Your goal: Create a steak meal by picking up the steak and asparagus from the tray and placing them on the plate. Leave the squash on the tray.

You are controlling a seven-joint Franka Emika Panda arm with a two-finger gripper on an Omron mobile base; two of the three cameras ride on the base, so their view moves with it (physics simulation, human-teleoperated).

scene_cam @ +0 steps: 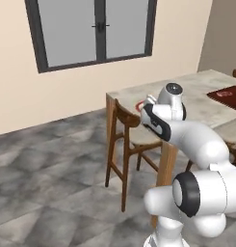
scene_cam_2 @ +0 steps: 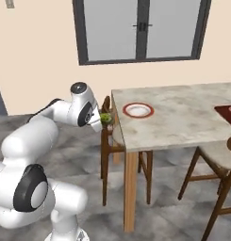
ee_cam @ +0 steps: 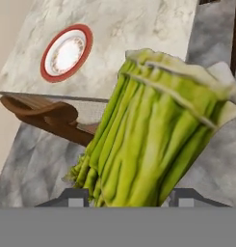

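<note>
Green asparagus (ee_cam: 148, 135) sat pinched between my gripper (ee_cam: 126, 197) fingers, stalks running away from the hand, carried that way so I could lay it flat on the plate (scene_cam_2: 138, 110). The plate stood bare near the table (scene_cam_2: 192, 117) corner, beyond the chair (ee_cam: 40, 113). My arm was folded, elbow low and wrist raised, holding the bundle just left of the table edge, short of the plate. The tray (scene_cam: 226, 95) lay far right

The asparagus (ee_cam: 148, 140) is bright yellow-green with pale cut ends, the plate (ee_cam: 66, 52) white (broad red-orange rim), the tabletop (scene_cam_2: 183, 117) mottled grey-beige marble, the tray (scene_cam: 229, 96) dark red-brown.
</note>
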